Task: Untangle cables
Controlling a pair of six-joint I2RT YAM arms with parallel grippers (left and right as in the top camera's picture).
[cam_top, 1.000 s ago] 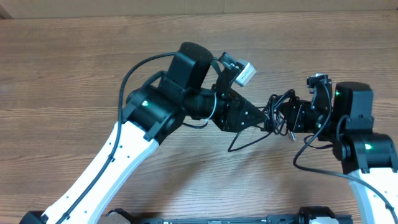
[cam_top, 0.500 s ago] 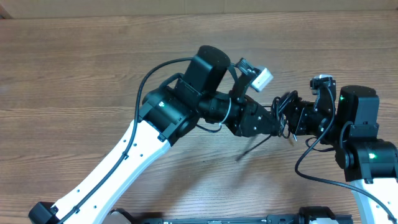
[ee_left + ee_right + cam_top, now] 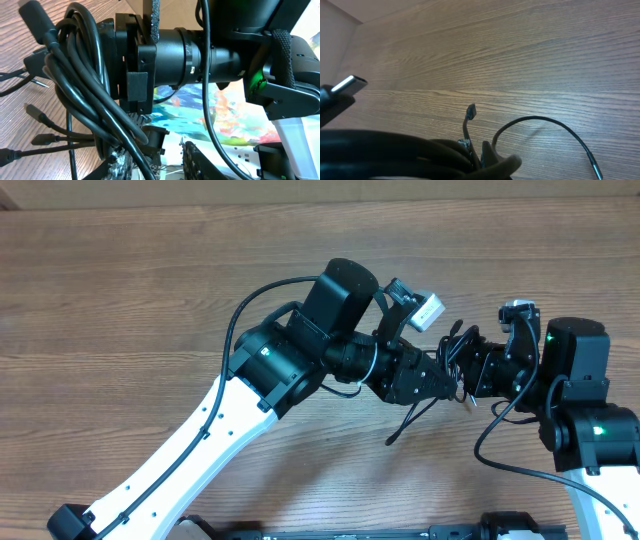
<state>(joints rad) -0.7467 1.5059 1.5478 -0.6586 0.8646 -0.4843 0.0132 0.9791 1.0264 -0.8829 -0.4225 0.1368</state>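
Closest to the left wrist lens, the cables (image 3: 75, 80) are seen as a thick bundle of black strands. They are bunched and crossed over one another, lifted off the table (image 3: 12, 131) and draped across the front of the right arm (image 3: 200, 50). Below the bundle, the left gripper (image 3: 169, 159) is seen with a narrow gap between its fingers (image 3: 194, 160). One strand runs down beside them, but whether anything is pinched cannot be told. Several plug ends (image 3: 34, 112) hang free to the side, high above the wood. In the right wrist view the same bundle is pressed along the bottom edge, right against the lens. The fingers of the right gripper (image 3: 472, 370) are not made out there, so its opening and hold cannot be told, though the bundle is judged to be carried at that end. Further out, a small plug (image 3: 471, 109) stands up and a loose loop (image 3: 540, 120) arcs over bare wood. From overhead, the two grippers are recorded nose to nose right of the table's middle, with the bundle between them and one free tail (image 3: 410, 420) trailing toward the near edge. The step in hand is judged to be the tangle taken up from both sides, with separation barely begun. The next move calls for one strand to be singled out and drawn slowly from the bundle, since the plugs are likely to snag in the loops.
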